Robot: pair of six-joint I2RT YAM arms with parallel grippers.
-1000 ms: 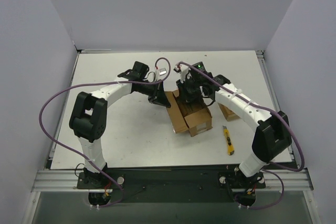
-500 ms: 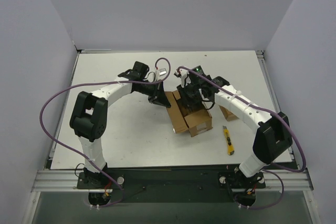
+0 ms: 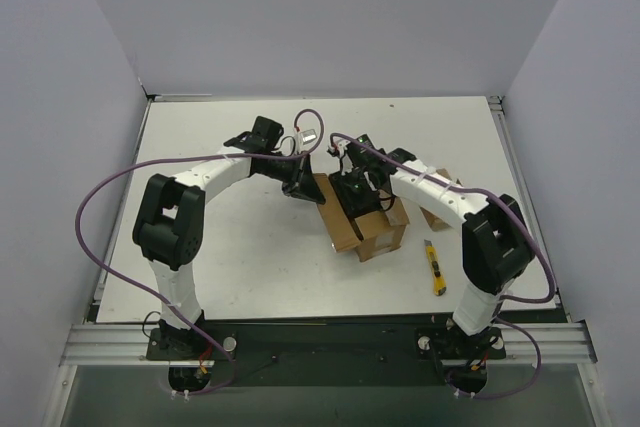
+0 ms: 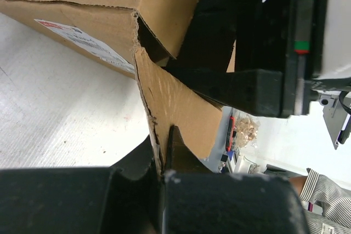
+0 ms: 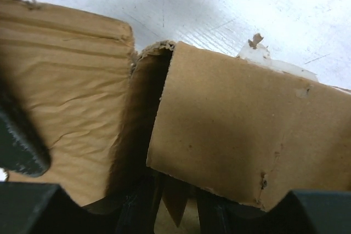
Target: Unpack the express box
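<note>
Folding inward since the earlier frame, the right arm sets the right gripper point(image 3: 357, 190), partly open, on the express box point(image 3: 378, 239) at its 12 o'clock end mid-table, long axis 11-to-5, while the left gripper point(image 3: 301, 188) pinches its 10 o'clock flap point(image 4: 175, 108).

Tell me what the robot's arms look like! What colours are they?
The left arm and right arm match: smooth white tube-shaped links, chunky black joints and black jaws. A long purple cable loops loosely along each one.
</note>
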